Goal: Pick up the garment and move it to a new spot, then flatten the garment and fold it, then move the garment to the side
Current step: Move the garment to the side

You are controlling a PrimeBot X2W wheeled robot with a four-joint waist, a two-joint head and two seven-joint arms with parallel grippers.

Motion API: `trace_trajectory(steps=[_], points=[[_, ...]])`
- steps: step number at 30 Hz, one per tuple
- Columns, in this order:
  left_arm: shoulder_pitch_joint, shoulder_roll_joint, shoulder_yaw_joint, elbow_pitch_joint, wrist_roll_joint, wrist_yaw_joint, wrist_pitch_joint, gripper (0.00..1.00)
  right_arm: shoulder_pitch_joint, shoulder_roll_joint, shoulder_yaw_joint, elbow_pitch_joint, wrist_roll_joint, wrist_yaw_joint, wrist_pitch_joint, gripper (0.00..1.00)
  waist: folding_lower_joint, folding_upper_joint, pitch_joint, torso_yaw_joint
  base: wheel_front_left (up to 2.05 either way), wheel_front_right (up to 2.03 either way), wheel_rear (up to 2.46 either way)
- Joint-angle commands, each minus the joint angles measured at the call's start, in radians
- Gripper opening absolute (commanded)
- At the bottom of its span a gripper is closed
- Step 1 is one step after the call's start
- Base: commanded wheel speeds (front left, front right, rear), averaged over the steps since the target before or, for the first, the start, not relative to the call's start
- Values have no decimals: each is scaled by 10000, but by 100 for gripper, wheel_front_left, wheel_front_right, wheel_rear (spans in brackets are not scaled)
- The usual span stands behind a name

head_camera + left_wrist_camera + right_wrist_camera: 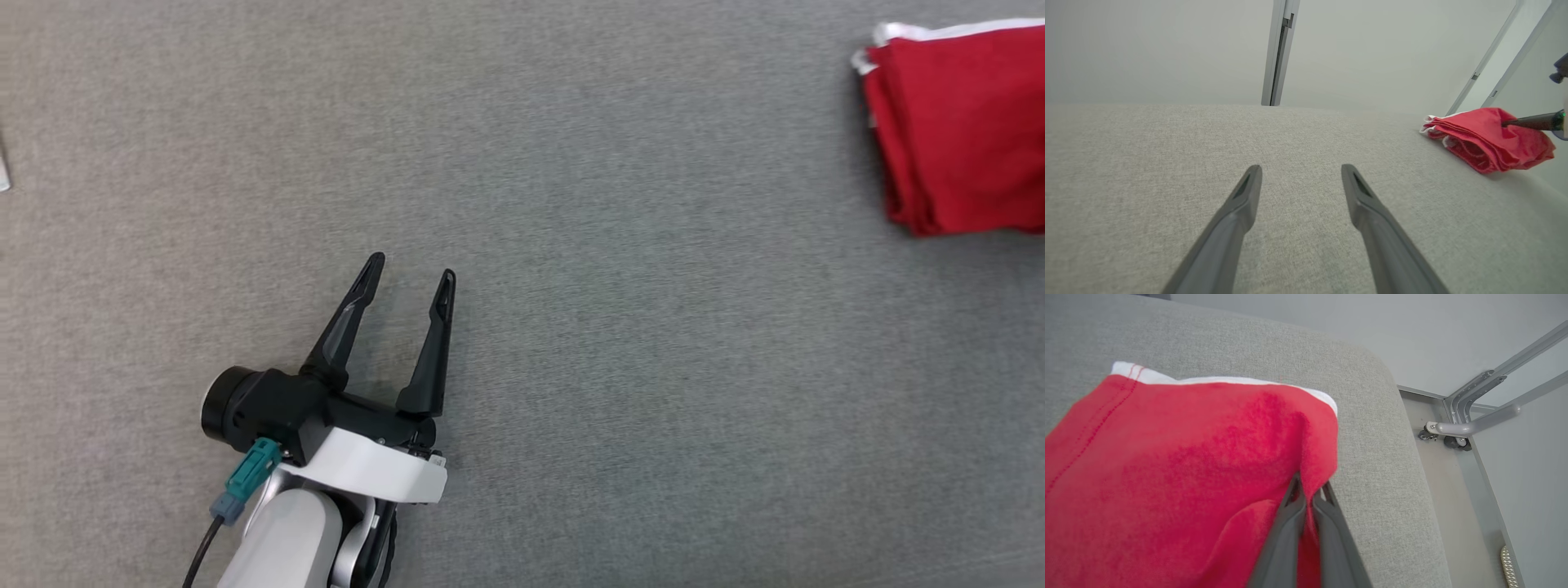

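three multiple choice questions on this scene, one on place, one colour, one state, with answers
1. Where in the head view is the garment? A upper right B lower left C centre
2. What colour is most of it? A blue B red C green
3. How is the right gripper? A fingers wide open B fingers shut on the garment C holding a cup
Answers: 1 A, it lies at that view's upper right on the grey surface. 2 B, red cloth with a white edge. 3 B, the right wrist view shows them pinching a red fold.
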Motion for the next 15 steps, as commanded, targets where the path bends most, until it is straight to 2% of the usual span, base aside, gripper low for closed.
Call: trace_trajectory(steps=[1, 9, 15], points=[[-93, 57, 19, -65, 4, 54, -11, 100, -248, -206, -37, 175, -161, -2, 94, 0, 0, 0, 149, 239, 0, 0, 0], [-195, 28, -113, -155, -34, 74, -41, 100, -1066, -762, -507, 1122, -458, -2, 193, 0, 0, 0, 425, 699, 0, 0, 0], [-237, 37, -165, -172, -21, 129, -57, 100, -1476, -902, -583, 1617, -915, -2, -82, 0, 0, 0, 571, 824, 0, 0, 0]])
